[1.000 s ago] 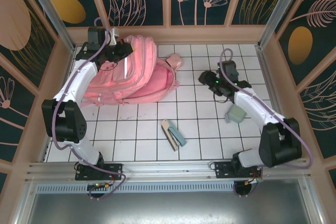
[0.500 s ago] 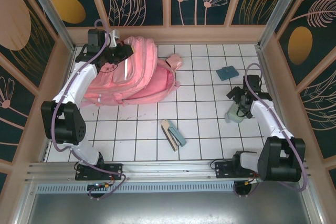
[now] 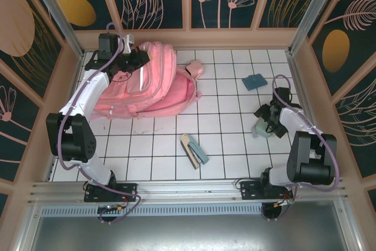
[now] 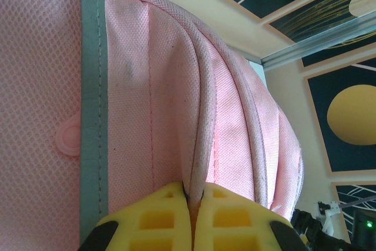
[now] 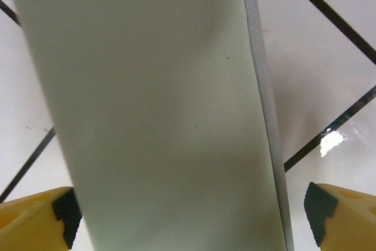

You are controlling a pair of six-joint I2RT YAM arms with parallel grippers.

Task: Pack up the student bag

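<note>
The student bag (image 3: 158, 86), a large pink backpack, lies at the back left of the table. My left gripper (image 3: 138, 57) is at its top edge, shut on a raised piped seam of the bag (image 4: 147, 86); the yellow fingertips (image 4: 167, 204) pinch that ridge with the gripper (image 4: 194, 195) closed around it. My right gripper (image 3: 265, 117) stands open at the right, low over a pale green pouch (image 3: 262, 129). In the right wrist view the pouch (image 5: 164, 116) runs between the wide-apart fingers (image 5: 35, 216) of the gripper (image 5: 191, 218), with a gap on the right side.
A small blue pad (image 3: 255, 81) lies at the back right. A tan and teal stack of flat items (image 3: 194, 149) sits near the front middle. A pink strap (image 3: 194, 69) trails from the bag. Wooden walls ring the white tiled table (image 3: 223, 145).
My right arm has swung from the table's middle to the right and come down over the green pouch, its jaws opening wider. The blue pad came into view. The left arm has not moved.
</note>
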